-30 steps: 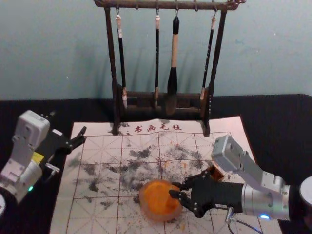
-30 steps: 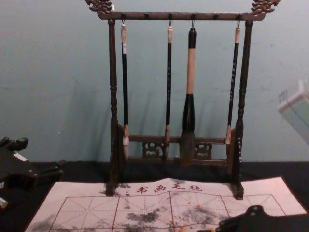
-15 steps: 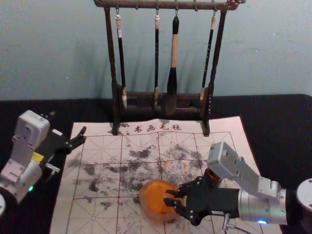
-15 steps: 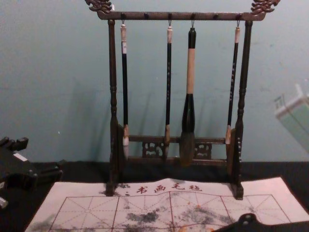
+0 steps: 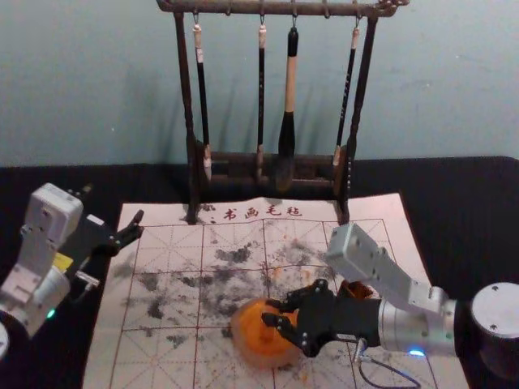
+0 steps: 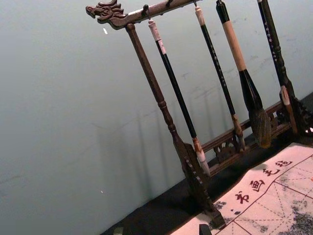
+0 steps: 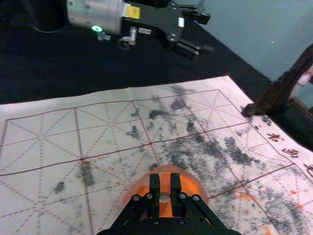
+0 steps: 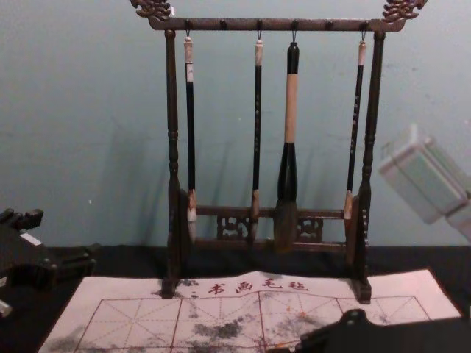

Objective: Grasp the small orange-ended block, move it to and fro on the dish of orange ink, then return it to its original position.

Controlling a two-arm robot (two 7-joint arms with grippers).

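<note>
Right gripper [image 5: 272, 313] at dish of orange ink [image 5: 258, 359], jaws squeezed on small orange-ended block [image 7: 165, 186] (can't tell if block touches ink). Left gripper [image 5: 113, 206] by calligraphy mat [image 5: 162, 243], jaws apart.

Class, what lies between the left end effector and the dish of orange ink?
In the head view, just the ink-smudged mat lies between the left end effector and dish.

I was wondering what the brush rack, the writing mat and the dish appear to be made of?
The brush rack looks like dark, varnished wood, from its turned posts and carved ends. The writing mat seems to be matte cloth, perhaps felt: its surface is dull and its far edge ripples. The dish may be smooth plastic or glass, as its rim looks pale and cloudy.
</note>
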